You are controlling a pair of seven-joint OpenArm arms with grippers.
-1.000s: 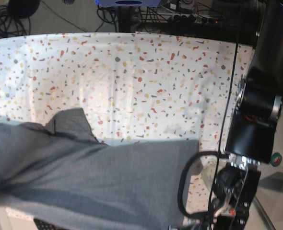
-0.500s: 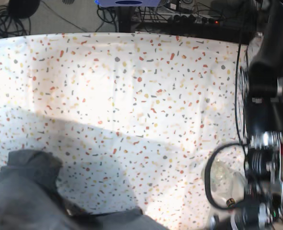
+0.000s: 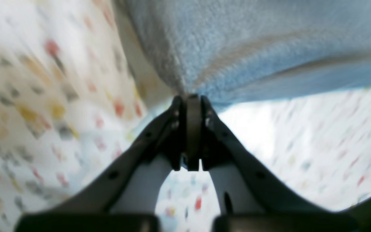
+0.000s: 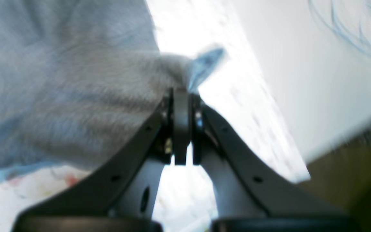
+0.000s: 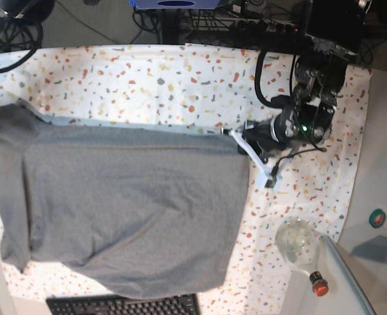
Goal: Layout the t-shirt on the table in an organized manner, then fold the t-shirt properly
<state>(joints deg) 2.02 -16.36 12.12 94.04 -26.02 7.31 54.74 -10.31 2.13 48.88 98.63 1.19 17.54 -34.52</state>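
Stretching across the speckled table (image 5: 180, 72), the grey t-shirt (image 5: 128, 203) hangs from both grippers, its far edge pulled into a straight line. The left gripper (image 3: 190, 96) has its jaws pinched on the right far corner; the right gripper (image 4: 181, 90) has its jaws clamped on fabric at the left edge. A black keyboard (image 5: 121, 306) sits nearest.

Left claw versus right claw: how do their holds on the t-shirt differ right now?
The left claw pinches the t-shirt with speckled table on both sides; the right claw works beside the table's edge. A small tab of cloth pokes past the right claw; none shows at the left claw. The base view shows the left claw at a shirt corner, not the right claw. Both are shut on the t-shirt.
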